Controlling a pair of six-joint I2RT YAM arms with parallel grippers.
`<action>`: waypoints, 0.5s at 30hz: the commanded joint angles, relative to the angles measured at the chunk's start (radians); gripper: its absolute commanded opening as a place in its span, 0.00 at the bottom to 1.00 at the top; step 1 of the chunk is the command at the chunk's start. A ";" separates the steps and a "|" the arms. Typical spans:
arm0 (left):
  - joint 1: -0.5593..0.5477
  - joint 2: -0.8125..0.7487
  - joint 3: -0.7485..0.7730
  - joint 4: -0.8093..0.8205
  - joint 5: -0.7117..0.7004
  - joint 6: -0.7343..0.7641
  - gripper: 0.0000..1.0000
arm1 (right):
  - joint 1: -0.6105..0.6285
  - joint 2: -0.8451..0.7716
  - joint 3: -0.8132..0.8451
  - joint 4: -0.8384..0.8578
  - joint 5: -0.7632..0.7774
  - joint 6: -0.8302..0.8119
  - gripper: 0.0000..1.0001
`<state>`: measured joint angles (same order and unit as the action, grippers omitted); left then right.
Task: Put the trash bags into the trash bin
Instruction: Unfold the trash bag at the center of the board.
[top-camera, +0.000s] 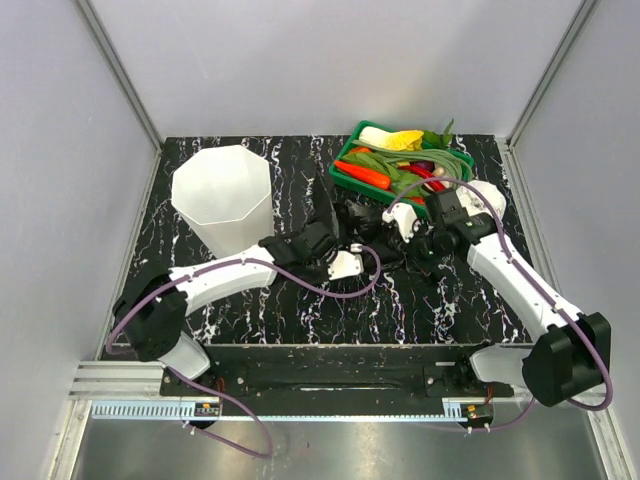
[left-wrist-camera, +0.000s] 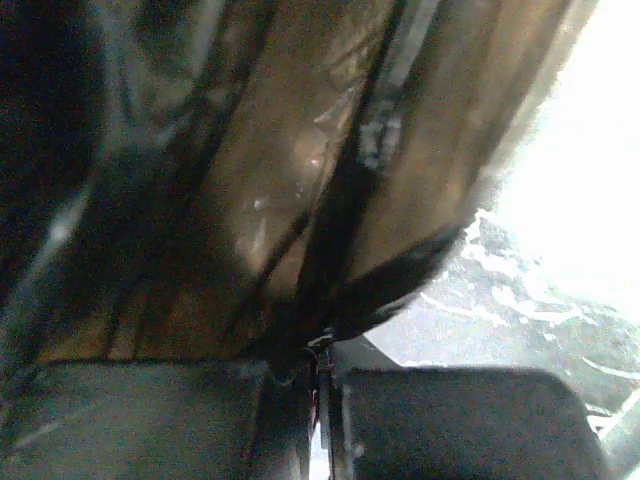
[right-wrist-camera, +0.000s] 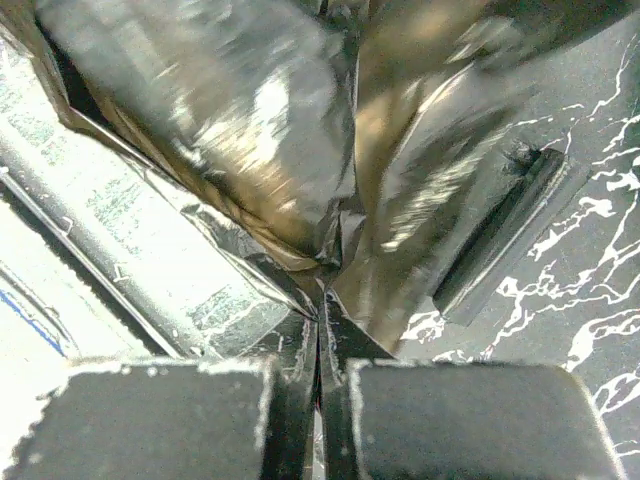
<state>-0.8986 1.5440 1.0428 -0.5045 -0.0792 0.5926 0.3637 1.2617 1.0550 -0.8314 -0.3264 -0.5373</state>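
Top view bright, sharp; wrist views blurred, left dim, glare seemingly off the trash bags (right-wrist-camera: 250, 120).

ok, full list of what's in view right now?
bag: one, glossy black, table centre, pinched by both grippers
bundle: one, flat, black, on the table beside the bag; likely another folded bag
bin: one, translucent white, rear left, upright
tray: one, green, rear right
vegetables: several, red, green, yellow, white, in the tray
table: one, black with white veins
arms: two, white and black, left and right, bases at near edge
left gripper: black, shut on bag
right gripper: black, shut on bag
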 joint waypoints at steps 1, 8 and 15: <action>0.018 -0.053 0.198 -0.084 0.062 -0.034 0.00 | 0.003 -0.052 0.120 -0.029 -0.043 -0.043 0.00; 0.142 -0.001 0.688 -0.083 0.107 -0.151 0.00 | -0.009 0.044 0.563 0.029 0.162 -0.007 0.00; 0.155 0.024 1.105 0.219 -0.100 -0.116 0.00 | -0.023 0.154 1.132 0.136 0.260 -0.020 0.00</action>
<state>-0.7185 1.5593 1.9514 -0.4751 -0.0696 0.4618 0.3458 1.3750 1.9282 -0.7956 -0.1478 -0.5488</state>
